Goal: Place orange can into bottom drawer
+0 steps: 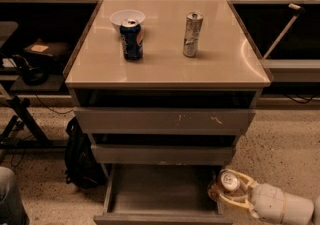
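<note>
My gripper (pixel 225 189) comes in from the lower right and is shut on the orange can (pixel 229 181), whose silver top faces up. It holds the can at the right edge of the bottom drawer (pixel 160 189), which is pulled open and shows a plain grey floor. The can sits just over the drawer's right wall, near its front corner.
A dark blue can (pixel 132 39), a white bowl (pixel 127 18) and a slim silver can (pixel 192 34) stand on the cabinet top (pixel 165 64). Two shallower drawers (pixel 165 119) are above. A black bag (pixel 80 154) sits on the floor at the left.
</note>
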### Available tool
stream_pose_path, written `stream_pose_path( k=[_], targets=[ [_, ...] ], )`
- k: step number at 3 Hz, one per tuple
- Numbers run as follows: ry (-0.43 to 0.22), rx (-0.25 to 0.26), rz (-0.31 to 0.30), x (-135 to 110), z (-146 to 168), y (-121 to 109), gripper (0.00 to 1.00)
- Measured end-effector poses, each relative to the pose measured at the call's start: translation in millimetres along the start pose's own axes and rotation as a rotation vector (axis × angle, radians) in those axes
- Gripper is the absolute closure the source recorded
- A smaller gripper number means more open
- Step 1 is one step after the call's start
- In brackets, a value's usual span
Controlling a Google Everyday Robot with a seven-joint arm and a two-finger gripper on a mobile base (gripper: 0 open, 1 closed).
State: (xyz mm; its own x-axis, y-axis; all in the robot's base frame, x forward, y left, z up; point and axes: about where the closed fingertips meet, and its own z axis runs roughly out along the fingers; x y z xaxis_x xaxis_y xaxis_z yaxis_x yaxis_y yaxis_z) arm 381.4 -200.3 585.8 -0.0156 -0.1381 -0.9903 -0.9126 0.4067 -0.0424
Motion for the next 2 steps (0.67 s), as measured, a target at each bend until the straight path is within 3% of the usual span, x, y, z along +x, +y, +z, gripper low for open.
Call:
stream_pose_path(
  k=[1,2],
  targets=[
    [0.014,-0.008,-0.070,39.8,54.0,2.4,1.00],
    [-0.033,0.045,-0.094,83.0,114.7,-10.2,1.00]
  ],
)
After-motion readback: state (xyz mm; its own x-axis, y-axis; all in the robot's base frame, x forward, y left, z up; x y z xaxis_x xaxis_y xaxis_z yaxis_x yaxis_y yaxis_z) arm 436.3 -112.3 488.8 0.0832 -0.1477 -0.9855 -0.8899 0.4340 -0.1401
